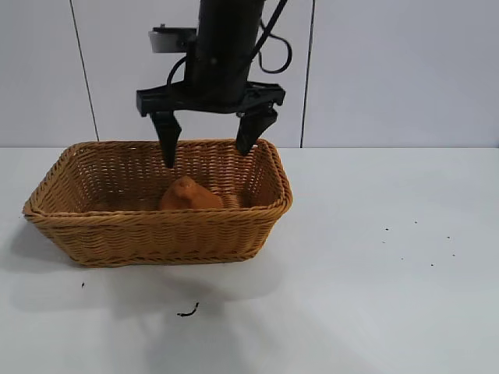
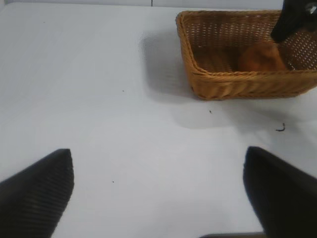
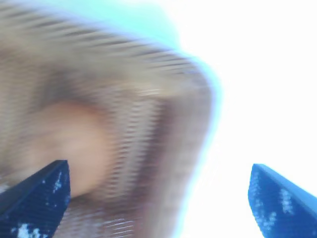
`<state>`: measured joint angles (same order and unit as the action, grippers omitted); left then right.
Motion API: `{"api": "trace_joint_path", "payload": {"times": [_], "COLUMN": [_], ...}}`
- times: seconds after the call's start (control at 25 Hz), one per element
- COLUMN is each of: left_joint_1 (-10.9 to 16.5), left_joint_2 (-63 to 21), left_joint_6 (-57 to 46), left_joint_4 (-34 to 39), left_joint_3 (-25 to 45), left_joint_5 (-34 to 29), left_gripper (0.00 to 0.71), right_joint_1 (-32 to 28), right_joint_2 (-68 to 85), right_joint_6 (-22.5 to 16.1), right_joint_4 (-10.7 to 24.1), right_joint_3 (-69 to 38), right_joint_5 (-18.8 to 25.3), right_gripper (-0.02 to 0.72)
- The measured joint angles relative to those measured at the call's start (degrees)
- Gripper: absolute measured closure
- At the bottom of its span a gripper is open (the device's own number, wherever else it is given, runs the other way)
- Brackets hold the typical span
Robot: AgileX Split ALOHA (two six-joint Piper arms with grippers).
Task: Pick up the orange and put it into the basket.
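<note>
The dull-orange orange [image 1: 189, 195] lies inside the tan wicker basket [image 1: 156, 238], right of its middle. My right gripper [image 1: 207, 154] hangs open and empty just above the basket, over the orange, with its fingertips near the far rim. In the right wrist view the open gripper [image 3: 158, 198] looks down on the blurred orange [image 3: 74, 144] and basket wall [image 3: 163, 129]. My left gripper [image 2: 158, 193] is open and empty over bare table, well away from the basket [image 2: 237, 84] and the orange [image 2: 260, 57]. The left arm is outside the exterior view.
The basket stands on a white table [image 1: 374, 296] in front of a pale panelled wall. A small dark curl of debris [image 1: 188, 312] lies in front of the basket. A few dark specks [image 1: 415, 241] dot the table to the right.
</note>
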<state>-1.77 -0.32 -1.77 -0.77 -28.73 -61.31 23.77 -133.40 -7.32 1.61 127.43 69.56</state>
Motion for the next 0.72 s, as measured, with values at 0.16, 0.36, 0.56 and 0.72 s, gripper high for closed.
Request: {"api": "trace_joint_path", "payload": {"times": [0.16, 0.36, 0.56, 0.72], "left_joint_1": [0.0, 0.0, 0.0, 0.0], "left_joint_2": [0.0, 0.0, 0.0, 0.0], "left_joint_6": [0.0, 0.0, 0.0, 0.0], "left_joint_4": [0.0, 0.0, 0.0, 0.0], "left_joint_3": [0.0, 0.0, 0.0, 0.0], "left_joint_5": [0.0, 0.0, 0.0, 0.0], "left_gripper": [0.044, 0.044, 0.044, 0.044], "right_joint_1": [-7.5, -16.7, -22.3, -23.0], "right_joint_2": [0.0, 0.0, 0.7, 3.5], "right_joint_6": [0.0, -0.1, 0.0, 0.9], "right_joint_4": [2.2, 2.5, 1.3, 1.1], "right_joint_3": [0.0, 0.0, -2.3, -9.8], "right_joint_5": [0.0, 0.0, 0.0, 0.0], "right_gripper": [0.043, 0.043, 0.051, 0.063]}}
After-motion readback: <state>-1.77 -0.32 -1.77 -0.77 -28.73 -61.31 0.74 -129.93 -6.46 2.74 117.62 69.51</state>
